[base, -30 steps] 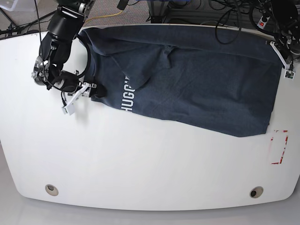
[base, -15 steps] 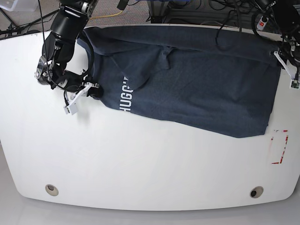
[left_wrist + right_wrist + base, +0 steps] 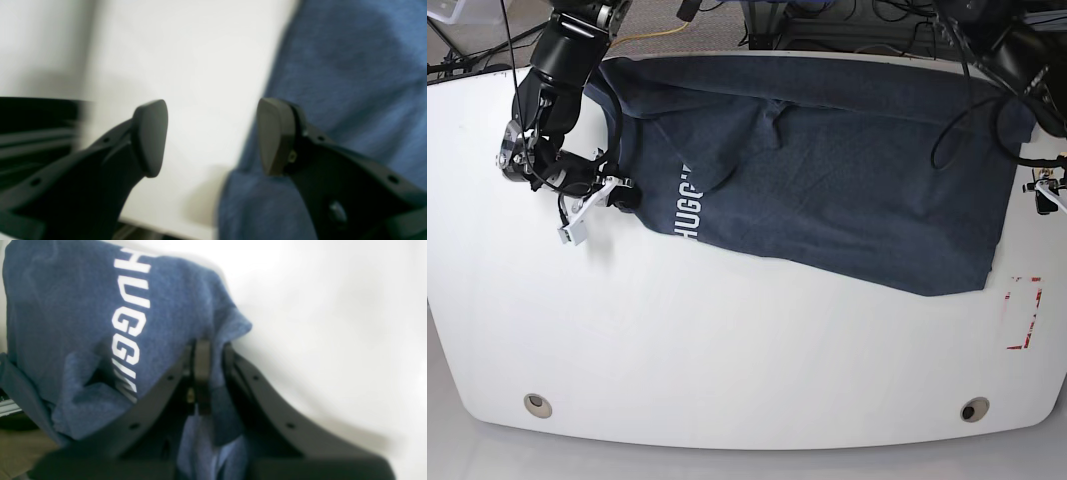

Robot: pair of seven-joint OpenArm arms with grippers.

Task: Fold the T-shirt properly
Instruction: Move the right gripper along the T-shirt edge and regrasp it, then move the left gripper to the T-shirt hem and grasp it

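The T-shirt (image 3: 827,180) lies spread across the far half of the worktop (image 3: 727,350), shifted slightly toward the right arm's side since a second ago. The right gripper (image 3: 210,373) stays clamped on its lettered edge. The left gripper (image 3: 211,136), jaws wide apart and holding nothing, has dropped down the worktop's edge beside the shirt's hem.

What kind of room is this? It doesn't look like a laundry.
Probably a robotics lab or workshop. Two robot arms work a T-shirt on a white table, loose cables trail behind it, and red tape marks sit on the tabletop.
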